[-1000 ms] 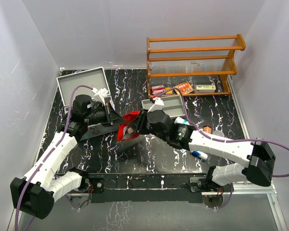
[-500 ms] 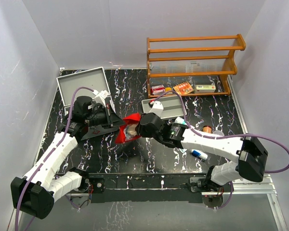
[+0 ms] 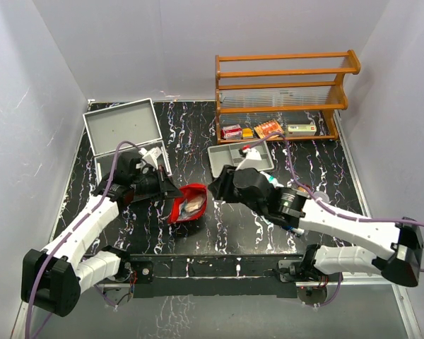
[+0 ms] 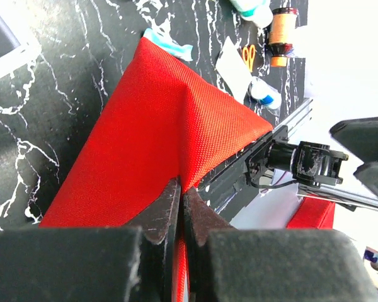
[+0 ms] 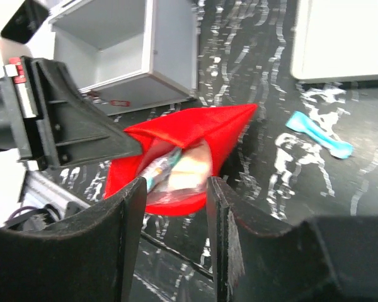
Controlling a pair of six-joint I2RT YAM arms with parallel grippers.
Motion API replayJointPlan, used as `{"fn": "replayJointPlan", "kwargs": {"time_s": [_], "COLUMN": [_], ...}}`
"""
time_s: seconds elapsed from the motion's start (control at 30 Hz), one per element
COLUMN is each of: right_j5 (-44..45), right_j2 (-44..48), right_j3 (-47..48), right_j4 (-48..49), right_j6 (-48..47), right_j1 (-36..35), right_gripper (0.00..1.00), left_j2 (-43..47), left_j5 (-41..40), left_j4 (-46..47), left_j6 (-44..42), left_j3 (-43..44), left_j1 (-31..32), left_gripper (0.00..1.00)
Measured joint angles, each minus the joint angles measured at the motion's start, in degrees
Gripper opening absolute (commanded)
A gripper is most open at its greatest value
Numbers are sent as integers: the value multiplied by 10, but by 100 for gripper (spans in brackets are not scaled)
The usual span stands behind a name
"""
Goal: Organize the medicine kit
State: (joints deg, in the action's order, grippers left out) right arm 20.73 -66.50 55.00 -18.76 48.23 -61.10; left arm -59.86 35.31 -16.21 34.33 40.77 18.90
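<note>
While the left end effector (image 4: 179,189) pinches the red pouch (image 3: 187,205) in closed jaws, the right end effector (image 5: 175,189) stands half-open and empty just right of it, and the medicine kit (image 3: 120,127) lies open at the far left of the worktop (image 3: 198,236), nearest the left arm.

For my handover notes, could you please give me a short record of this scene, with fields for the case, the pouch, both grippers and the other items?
Metal case: lid open, back left of the table
Red pouch: mouth open, packets inside, held up off the table in front and to the right of the case
Left gripper: shut on the pouch's fabric
Right gripper: open, facing the pouch's mouth, not gripping it
Grey tray: in front of the shelf
Wooden shelf: back right, small boxes on its lowest level
</note>
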Motion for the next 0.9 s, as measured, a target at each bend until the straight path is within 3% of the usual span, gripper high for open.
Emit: {"fn": "replayJointPlan", "kwargs": {"time_s": [0.2, 0.37, 0.53, 0.77, 0.9], "right_j5": [62, 65, 38, -11, -21], "right_j2": [70, 79, 57, -38, -95], "right_j3": [-63, -99, -127, -135, -130], "right_j4": [-97, -173, -202, -207, -218], "right_j6": [40, 44, -5, -76, -92], "right_j1": [29, 133, 221, 225, 224], "right_gripper": [57, 63, 58, 47, 46], "left_j2": [-1, 0, 1, 5, 5], "left_j5": [-3, -7, -10, -10, -10], "left_j4": [22, 41, 52, 55, 56], "left_j6": [22, 36, 46, 48, 48], "left_j3": [-32, -43, -50, -52, -52], "left_j1": [0, 0, 0, 0, 0], "left_gripper": [0, 0, 0, 0, 0]}}
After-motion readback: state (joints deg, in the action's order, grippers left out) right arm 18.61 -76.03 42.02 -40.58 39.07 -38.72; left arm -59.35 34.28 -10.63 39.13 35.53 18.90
